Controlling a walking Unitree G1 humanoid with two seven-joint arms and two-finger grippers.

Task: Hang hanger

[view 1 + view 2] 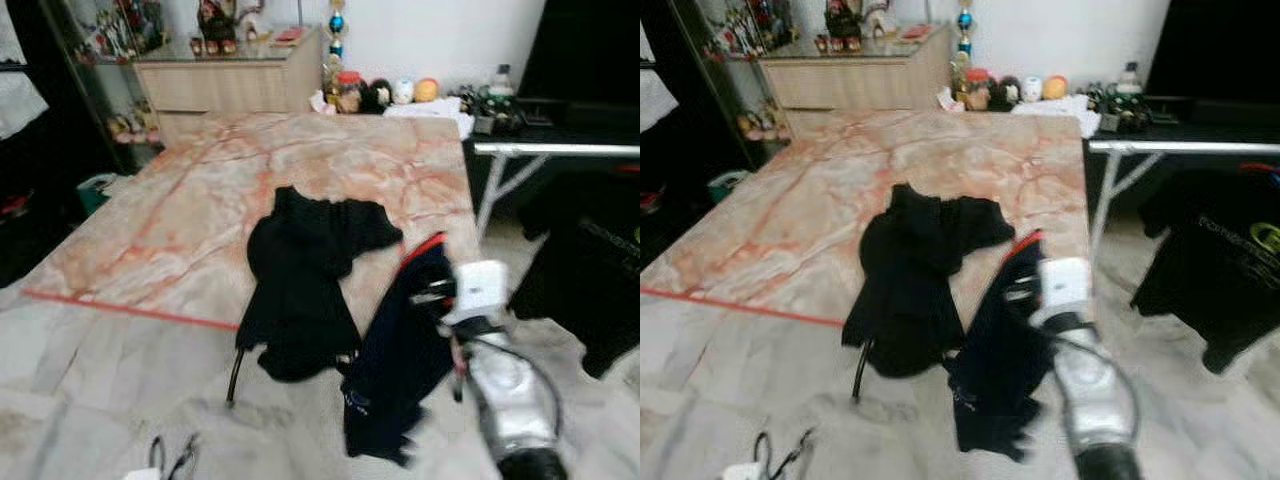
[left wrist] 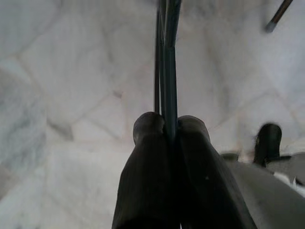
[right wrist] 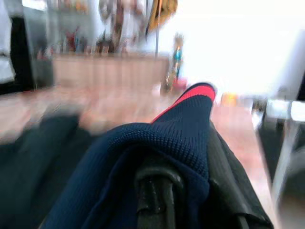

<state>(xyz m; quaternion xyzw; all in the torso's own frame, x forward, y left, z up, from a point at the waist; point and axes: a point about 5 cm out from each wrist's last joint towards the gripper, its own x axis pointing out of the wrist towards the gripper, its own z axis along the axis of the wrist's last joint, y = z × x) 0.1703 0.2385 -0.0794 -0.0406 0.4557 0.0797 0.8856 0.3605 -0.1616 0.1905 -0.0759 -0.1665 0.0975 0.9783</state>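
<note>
Black garment (image 1: 305, 280) sprawls across the marble desk (image 1: 200, 200), wooden cabinet (image 1: 225, 80) behind, black printed T-shirt (image 1: 1220, 270) hanging off a rail (image 1: 1180, 147).

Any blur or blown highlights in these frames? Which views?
Right wrist view: background wall washed out white, cabinet and table smeared, only the navy garment over the right claw sharp. Left wrist view: floor soft, left claw dark, shut on a thin hanger wire. Eye views: mildly soft, right arm blurred.

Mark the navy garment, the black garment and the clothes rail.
navy garment (image 1: 400, 350), left eye view, middle of the hanging cloth.
black garment (image 1: 300, 270), left eye view, centre of the heap on the marble table.
clothes rail (image 1: 1180, 147), right eye view, horizontal bar.
</note>
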